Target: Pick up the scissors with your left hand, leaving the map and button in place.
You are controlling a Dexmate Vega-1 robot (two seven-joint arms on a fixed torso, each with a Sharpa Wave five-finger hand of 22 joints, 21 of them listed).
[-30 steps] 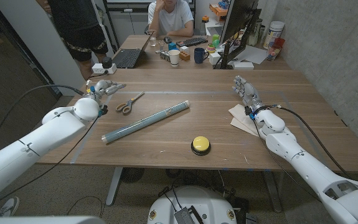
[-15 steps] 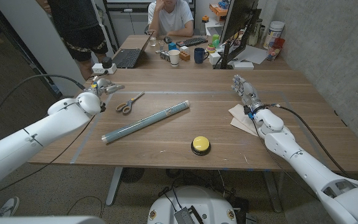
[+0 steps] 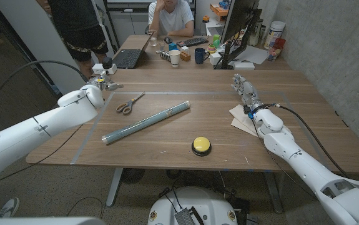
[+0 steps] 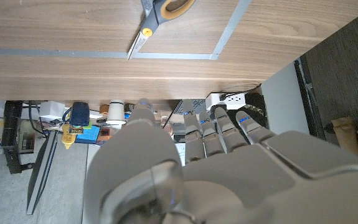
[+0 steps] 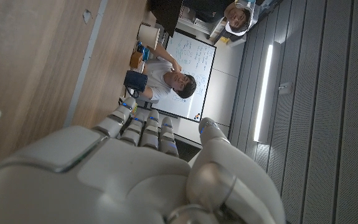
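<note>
My left hand (image 3: 103, 84) is grey and silver on a white arm; my right hand (image 3: 244, 89) is the same grey, with blue marks on its fingers (image 5: 142, 130). The scissors (image 3: 129, 102) have tan-and-grey handles and silver blades. The map (image 3: 145, 122) is a grey-blue roll. The button (image 3: 201, 145) is yellow on a black base. The table (image 3: 185, 147) is brown wood with pale tape lines.

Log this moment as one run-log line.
phase: approach | left hand: open, near scissors, not touching | right hand: open, idle | rolled map, yellow button: in place

Seated person (image 3: 170, 15), laptop (image 3: 128, 58), mugs (image 3: 201, 55) behind table.
</note>
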